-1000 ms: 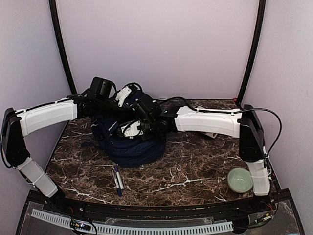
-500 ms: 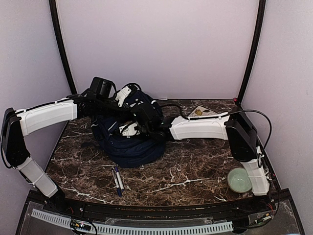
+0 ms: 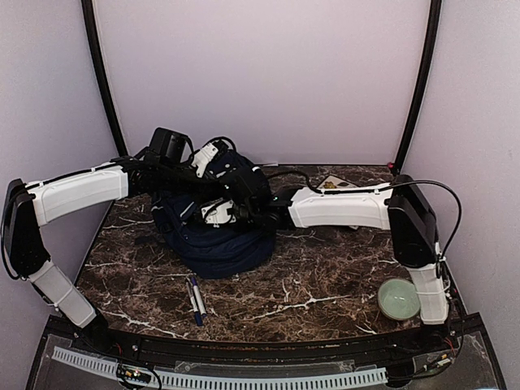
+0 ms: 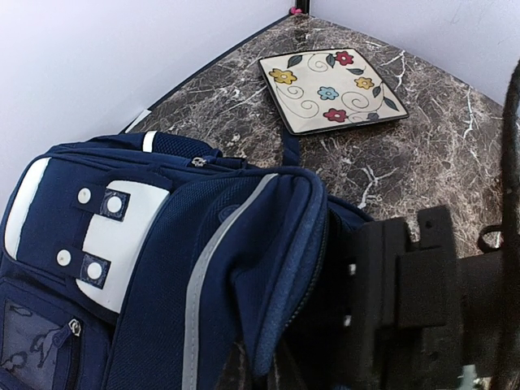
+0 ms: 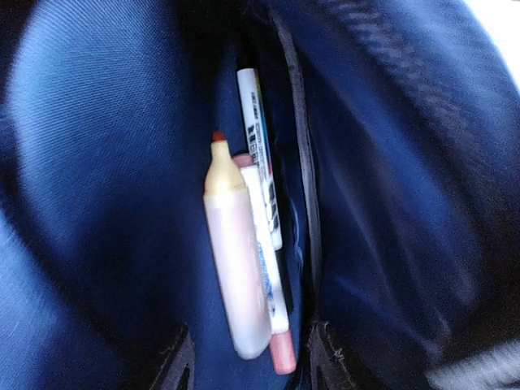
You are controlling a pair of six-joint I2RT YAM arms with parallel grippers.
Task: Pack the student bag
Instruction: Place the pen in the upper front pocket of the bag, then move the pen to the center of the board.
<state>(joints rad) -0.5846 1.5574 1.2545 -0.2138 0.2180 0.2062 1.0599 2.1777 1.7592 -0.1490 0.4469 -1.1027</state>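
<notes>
Right claw (image 5: pixel 248 361) sits inside the student bag (image 5: pixel 97 162).

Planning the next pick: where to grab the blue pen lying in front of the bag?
Mid-barrel of the blue pen, from straight above, pinched across its width: it lies flat on the table, and a second pen lies close alongside.
</notes>
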